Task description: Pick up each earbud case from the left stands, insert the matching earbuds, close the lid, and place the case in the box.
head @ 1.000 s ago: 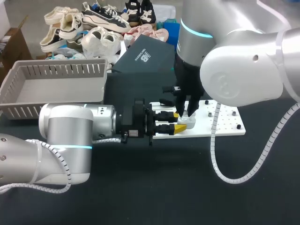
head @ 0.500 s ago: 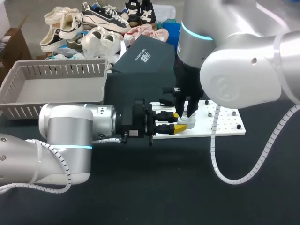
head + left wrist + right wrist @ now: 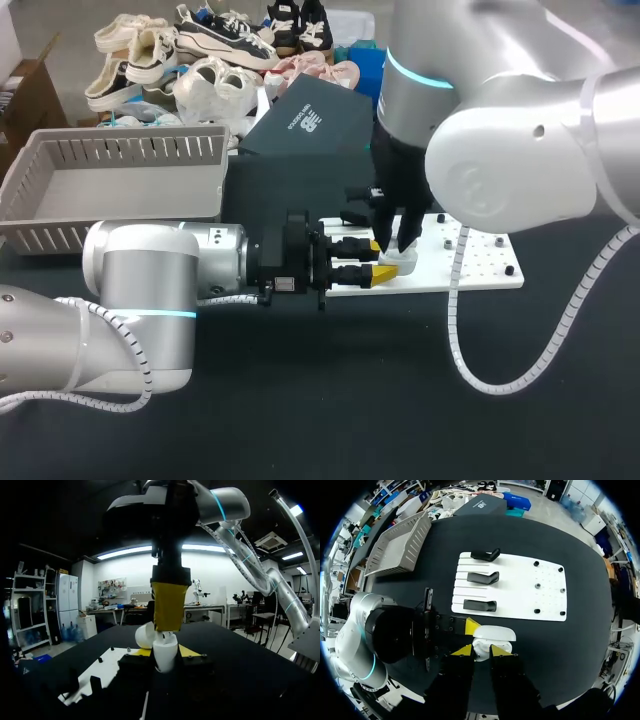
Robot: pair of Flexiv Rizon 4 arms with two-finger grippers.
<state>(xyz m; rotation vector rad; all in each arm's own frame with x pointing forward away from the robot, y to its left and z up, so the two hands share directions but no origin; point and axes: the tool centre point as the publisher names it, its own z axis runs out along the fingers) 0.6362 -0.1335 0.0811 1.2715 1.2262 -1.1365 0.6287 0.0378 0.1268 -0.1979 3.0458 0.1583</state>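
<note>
Left gripper (image 3: 382, 259) is clamped on the single open-lidded earbud case (image 3: 403, 262) at the white board (image 3: 480, 268) edge, with the right gripper (image 3: 481, 650) directly above the case, grasp indeterminate; judged earbud insertion, next needing seating, withdrawal and lid closure; three bare stands (image 3: 479, 605) on the board, one box (image 3: 110, 190) well apart from it.

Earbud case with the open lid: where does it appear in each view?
Head view: earbud case at the white board's front edge, beside the left gripper.
Left wrist view: earbud case held in the left gripper.
Right wrist view: earbud case just ahead of the right gripper.
Shared landmark: the white board.
</note>
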